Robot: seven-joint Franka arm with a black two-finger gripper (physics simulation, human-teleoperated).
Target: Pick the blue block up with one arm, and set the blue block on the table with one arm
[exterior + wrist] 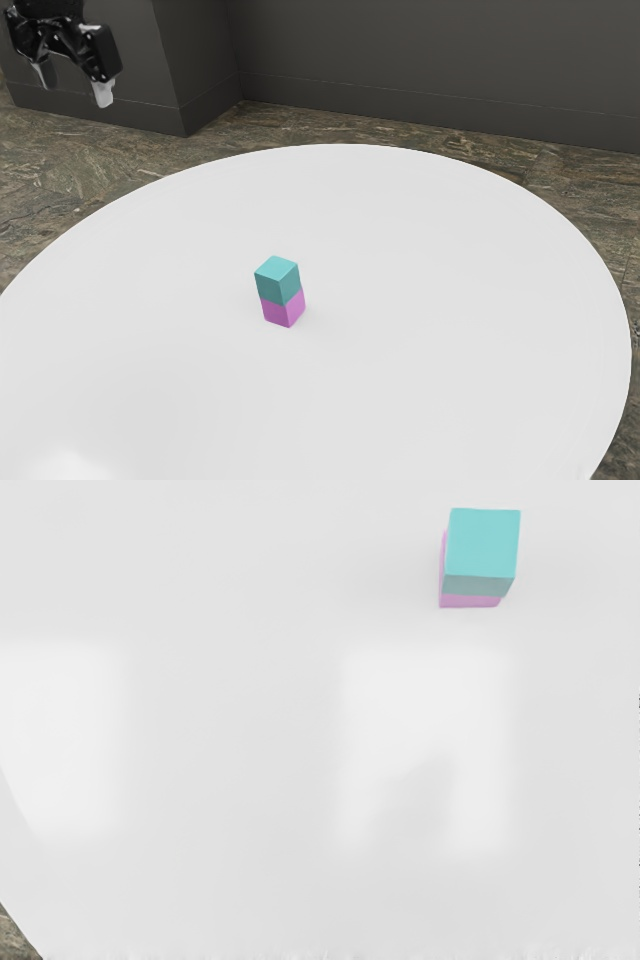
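Observation:
At the exterior view's upper left, my gripper (73, 90) hangs high and well apart from the blocks, its two pale fingertips spread wide with nothing between them. The blue block (278, 281), teal in shade, rests on top of a pink-purple block (284, 307) on the round white table (430, 250). From the wrist view, the blue block (482, 552) is seen from above, covering most of the purple block (470, 601).
Brown patterned floor (60, 180) surrounds the round table edge. A dark grey wall (430, 60) stands behind, with a protruding dark section near my gripper.

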